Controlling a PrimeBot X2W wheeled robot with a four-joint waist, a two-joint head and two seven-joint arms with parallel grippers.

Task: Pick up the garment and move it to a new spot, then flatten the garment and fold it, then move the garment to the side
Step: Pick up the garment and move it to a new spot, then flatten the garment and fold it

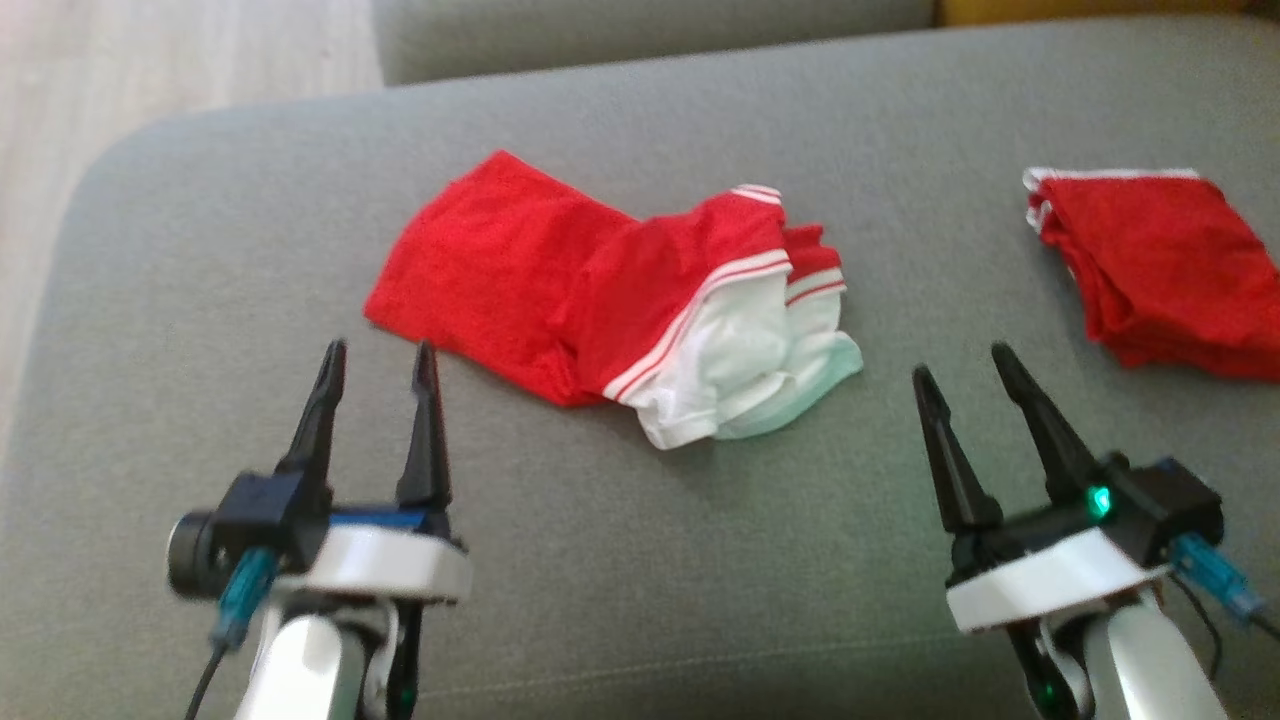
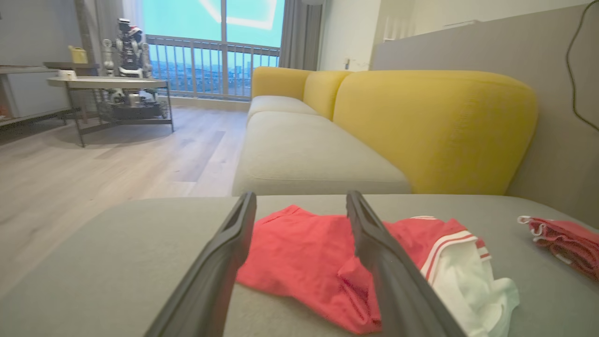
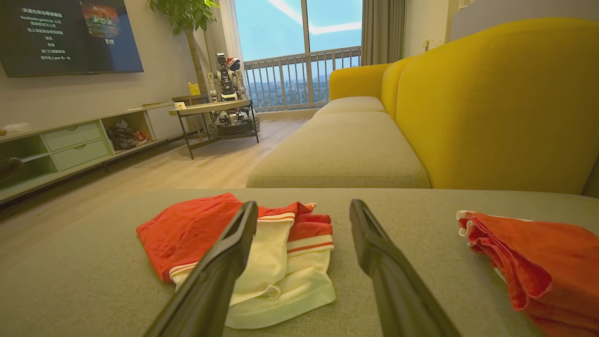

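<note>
In the head view, the rumpled red-and-white fabric garment [image 1: 610, 300] lies in the middle of the grey upholstered cushion [image 1: 200, 300], just beyond the left gripper [image 1: 380, 350] and the right gripper [image 1: 960, 362]. Both sets of jaws stand apart and hold nothing. A second red cloth bundle [image 1: 1170, 270] sits well apart at the right.

The left wrist view shows the garment's red part past the spread jaws, untouched.

The right wrist view shows its white part bunched and doubled over.

I'd judge that flattening, folding and the move aside all remain. I cannot tell whether this is its new spot.
</note>
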